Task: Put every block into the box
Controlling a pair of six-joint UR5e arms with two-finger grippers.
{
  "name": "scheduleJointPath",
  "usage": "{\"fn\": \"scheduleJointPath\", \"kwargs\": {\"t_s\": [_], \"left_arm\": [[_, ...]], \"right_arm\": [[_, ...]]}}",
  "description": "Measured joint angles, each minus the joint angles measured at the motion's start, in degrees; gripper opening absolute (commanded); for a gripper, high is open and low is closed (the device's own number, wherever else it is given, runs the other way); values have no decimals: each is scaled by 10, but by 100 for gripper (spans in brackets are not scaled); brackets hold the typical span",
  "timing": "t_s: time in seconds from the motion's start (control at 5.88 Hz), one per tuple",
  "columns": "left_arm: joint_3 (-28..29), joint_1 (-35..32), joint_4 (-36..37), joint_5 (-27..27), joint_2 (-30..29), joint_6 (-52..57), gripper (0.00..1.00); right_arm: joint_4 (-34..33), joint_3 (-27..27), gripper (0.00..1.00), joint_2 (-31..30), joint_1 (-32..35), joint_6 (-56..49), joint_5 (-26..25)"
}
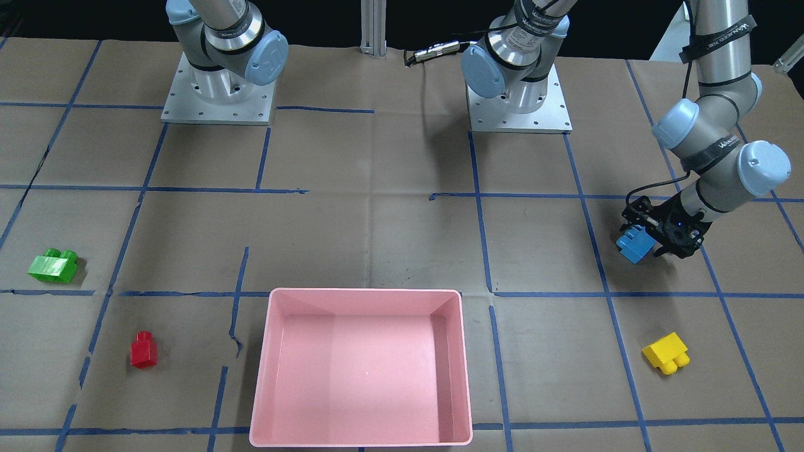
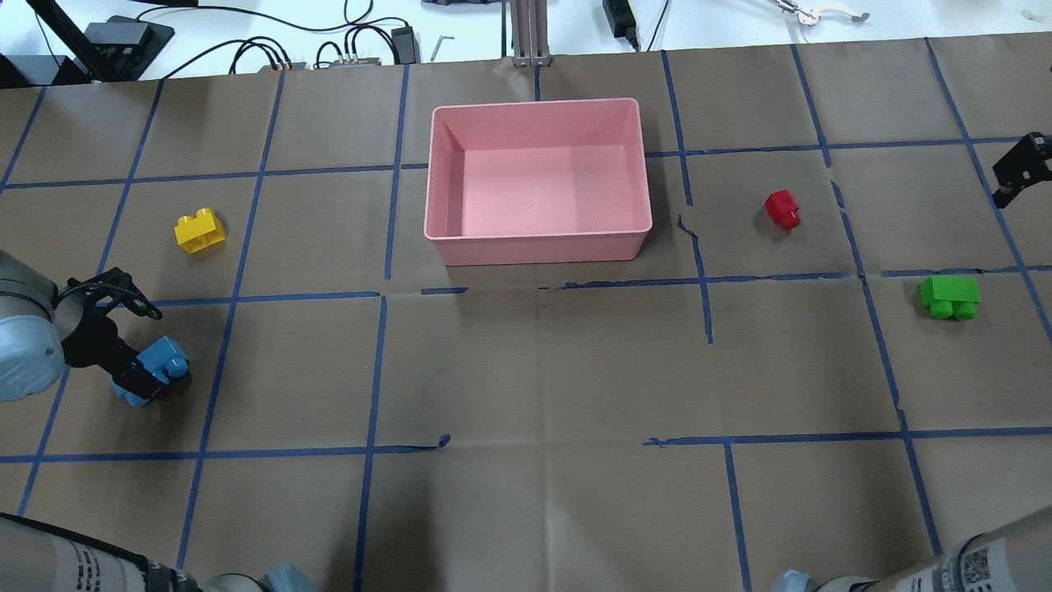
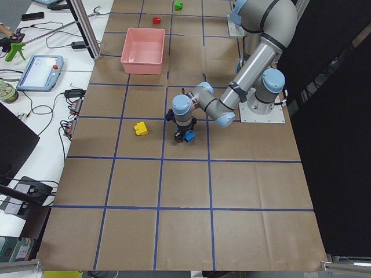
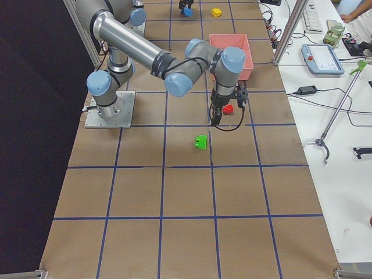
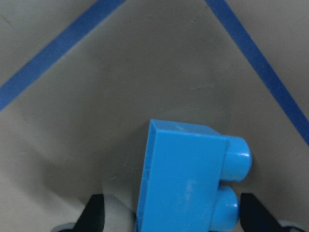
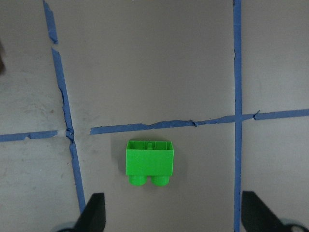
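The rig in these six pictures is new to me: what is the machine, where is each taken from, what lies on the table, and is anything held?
It is two robot arms bolted to a table, each ending in a two-finger gripper. One picture faces the robot across the table, one looks over its shoulders, two look along the table from its ends, and two come from wrist cameras looking down between the fingers. On the table lie an empty pink box, a yellow brick, a red brick and a green brick. The left gripper straddles a blue brick, seemingly not yet closed on it. The right gripper hangs open near the green brick, holding nothing.
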Motion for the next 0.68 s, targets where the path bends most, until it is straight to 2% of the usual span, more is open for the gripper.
{"fn": "scheduleJointPath", "kwargs": {"t_s": [0.34,0.51,0.68], "left_arm": [[1,0,0,-1,5,2,21],[3,0,0,-1,7,3,1],[5,0,0,-1,9,3,0]], "right_arm": [[-77,60,100,23,-1,-33,1],[-103,87,100,26,-1,-46,2],[-135,111,100,29,-1,-65,2]]}}
